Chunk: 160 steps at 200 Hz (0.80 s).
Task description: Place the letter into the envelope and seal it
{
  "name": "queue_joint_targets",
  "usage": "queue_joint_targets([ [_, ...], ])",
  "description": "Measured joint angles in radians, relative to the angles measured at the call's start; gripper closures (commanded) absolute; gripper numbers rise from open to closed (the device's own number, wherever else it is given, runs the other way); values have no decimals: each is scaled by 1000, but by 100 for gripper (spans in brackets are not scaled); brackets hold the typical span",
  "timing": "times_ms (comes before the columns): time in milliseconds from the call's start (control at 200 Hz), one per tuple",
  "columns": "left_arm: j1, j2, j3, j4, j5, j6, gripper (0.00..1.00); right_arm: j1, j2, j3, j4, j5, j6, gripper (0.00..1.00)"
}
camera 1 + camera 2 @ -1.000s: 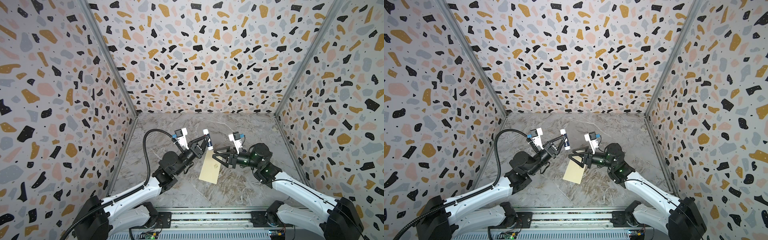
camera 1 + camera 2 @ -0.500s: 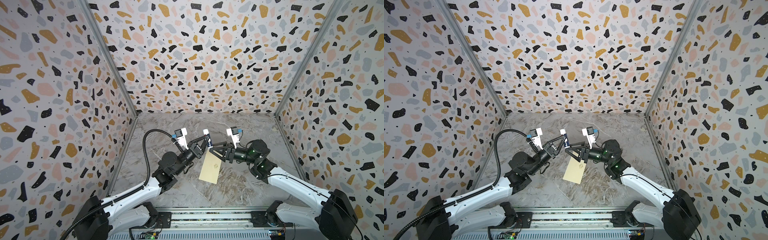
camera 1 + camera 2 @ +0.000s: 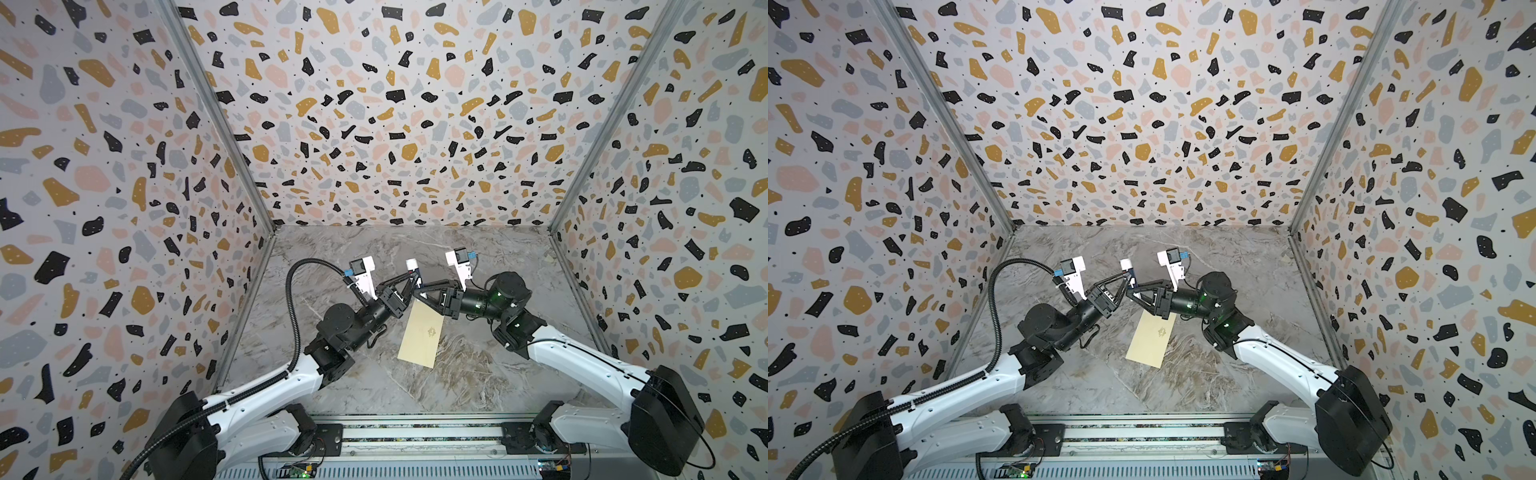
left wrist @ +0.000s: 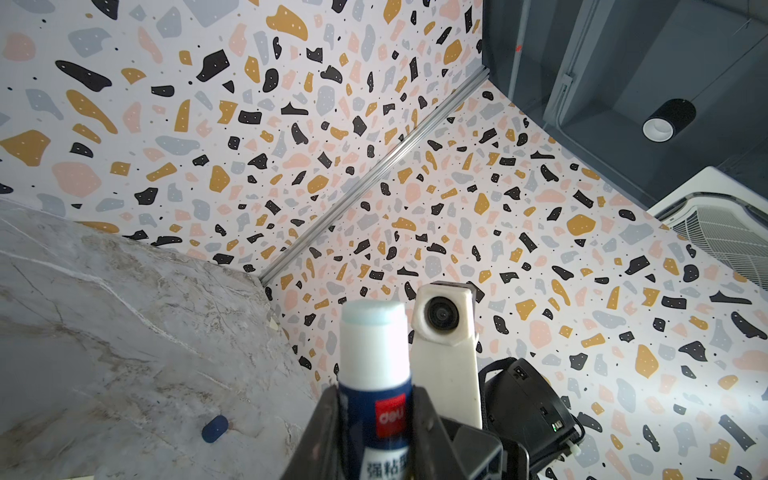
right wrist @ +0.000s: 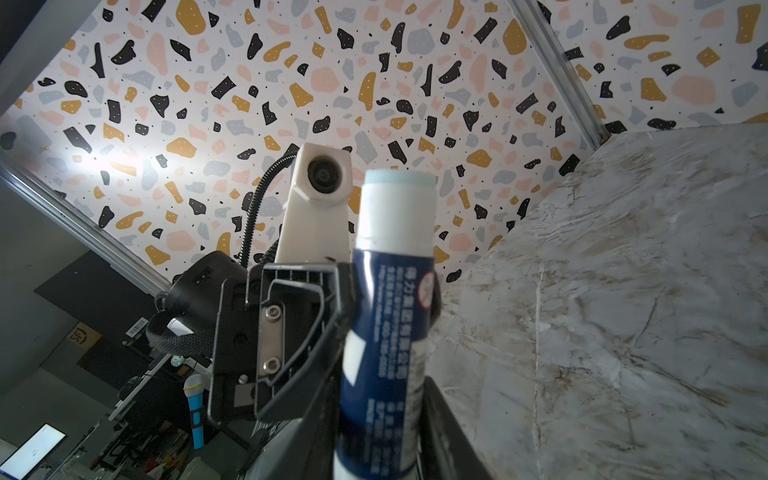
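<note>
Sealing step in hand, by judgement. Both top views: envelope (image 3: 420, 338) flat on the marble table (image 3: 478, 386), emblem up, beneath both grippers; letter unseen; left gripper (image 3: 409, 281) and right gripper (image 3: 419, 291) meet on a capped glue stick (image 3: 412, 266). Left wrist: jaws narrowed tight on the glue stick (image 4: 372, 349). Right wrist: jaws appear closed against its lower barrel. Next, likely: the cap comes off, then glue tip to the envelope.

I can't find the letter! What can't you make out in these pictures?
- Letter: in no view; whether it's inside the envelope, cannot tell.
- Envelope's far end: both top views, covered by the right hand.
- Emblem on it: top views, too small to read.
- Glue stick base: wrist views, cut off by the edge.
- Right hand's grip on it: right wrist view, fingers blurred.
</note>
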Motion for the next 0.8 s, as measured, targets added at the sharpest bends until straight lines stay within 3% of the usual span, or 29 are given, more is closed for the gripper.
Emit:
queue_joint_targets([
  [135, 0, -1, -2, -1, -6, 13, 100, 0, 6, 13, -22, 3, -4, 88],
  [350, 2, -19, -2, -17, -3, 71, 52, 0, 6, 61, -116, -2, -81, 96],
  [446, 0, -32, -2, -31, 15, 107, 41, -1, 6, 84, -160, -8, -128, 97],
  [581, 0, -47, -2, -39, 38, 146, 40, -11, 6, 95, -195, -36, -174, 97],
  [801, 2, -59, -2, -53, 48, 177, 48, -14, 6, 95, -214, -84, -212, 97],
])
